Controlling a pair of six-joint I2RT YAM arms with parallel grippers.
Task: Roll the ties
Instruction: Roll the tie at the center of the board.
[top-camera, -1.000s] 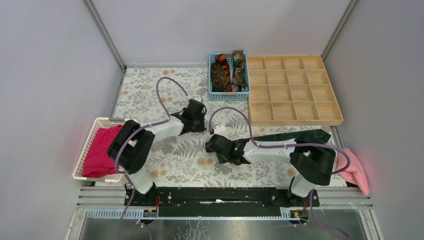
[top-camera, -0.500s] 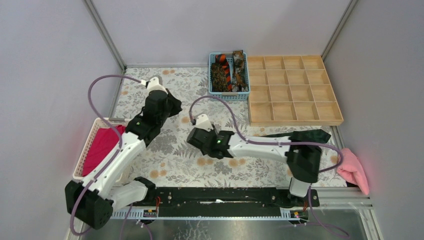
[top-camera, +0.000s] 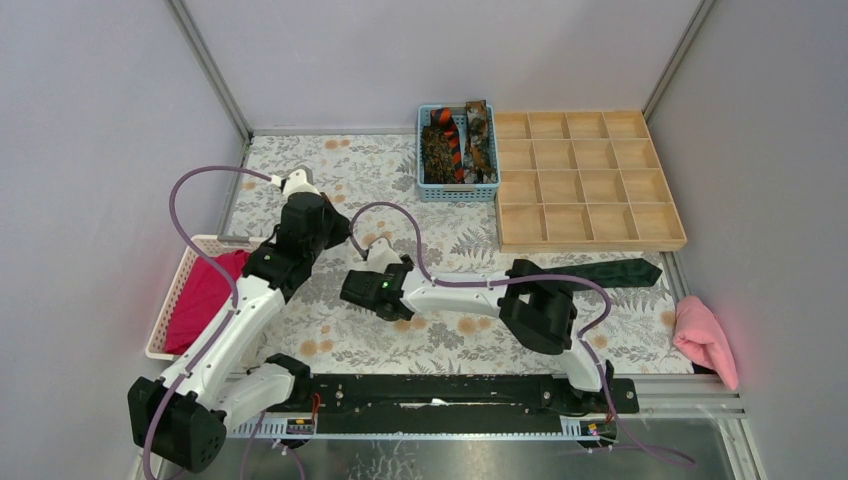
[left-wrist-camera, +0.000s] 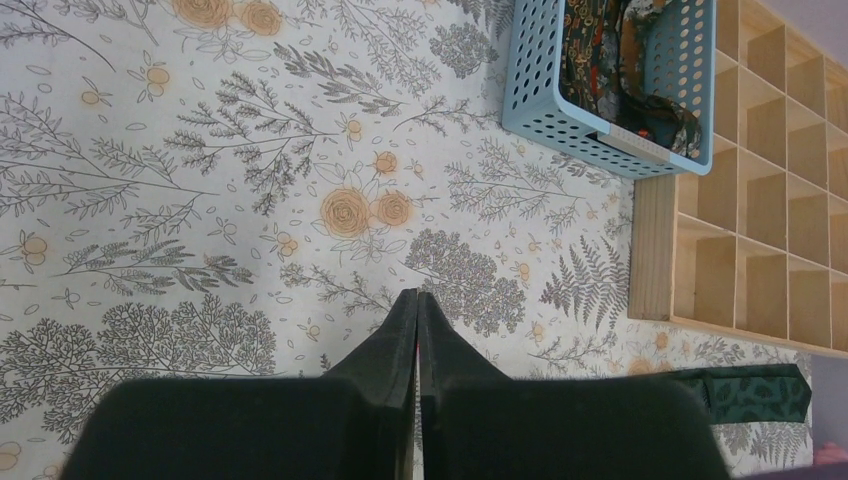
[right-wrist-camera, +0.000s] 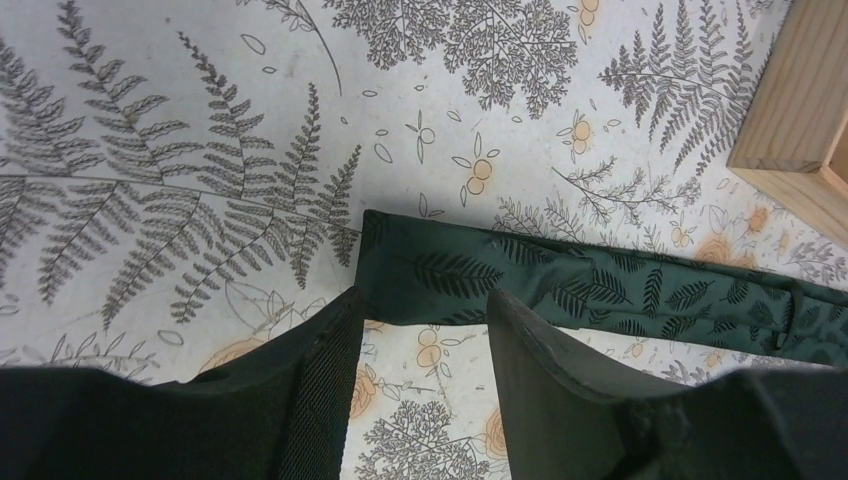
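The dark green leaf-print tie (top-camera: 612, 271) lies flat on the floral table, running leftward under my right forearm. In the right wrist view its narrow end (right-wrist-camera: 450, 270) lies just ahead of my right gripper (right-wrist-camera: 424, 300), which is open and empty with its fingertips at the tie's near edge. In the top view my right gripper (top-camera: 355, 288) is at mid-table. My left gripper (left-wrist-camera: 417, 295) is shut and empty above bare table; the top view shows it (top-camera: 342, 228) at left of centre. Mottled brown ties (top-camera: 437, 155) and an orange-and-black striped tie (top-camera: 452, 140) lie in a blue basket (top-camera: 457, 193).
A wooden compartment tray (top-camera: 590, 238) sits at the far right, next to the blue basket (left-wrist-camera: 560, 118). A white basket (top-camera: 172, 300) holding a magenta cloth (top-camera: 205, 300) stands at the left edge. A pale pink cloth (top-camera: 705, 335) lies at the right edge.
My right arm has reached further left across the table. My left arm swung out from the centre to a little left of it.
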